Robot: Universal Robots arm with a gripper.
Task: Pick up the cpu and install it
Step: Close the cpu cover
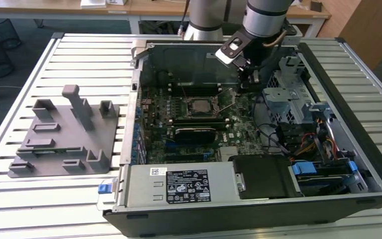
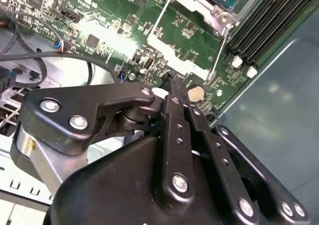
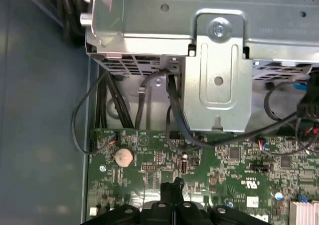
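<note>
Inside the case [image 1: 244,216], the exterior view shows the cpu [image 1: 201,105] lying in its socket [image 1: 188,106], the pincer [image 1: 246,85] near it. Both wrist views show fingertips [image 3: 167,190] pressed together beside a coin cell [image 3: 123,157]; whether they touch the board [image 3: 224,160] is unclear.

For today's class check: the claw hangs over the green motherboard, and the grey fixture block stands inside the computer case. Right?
No: in the exterior view the grey fixture block stands outside the computer case, on the slatted table. The rest holds.

Slants down with the silver arm [image 1: 265,17], gripper [image 1: 247,82] pointing straight downward, its fingers [image 2: 174,115] pressed flat together.
</note>
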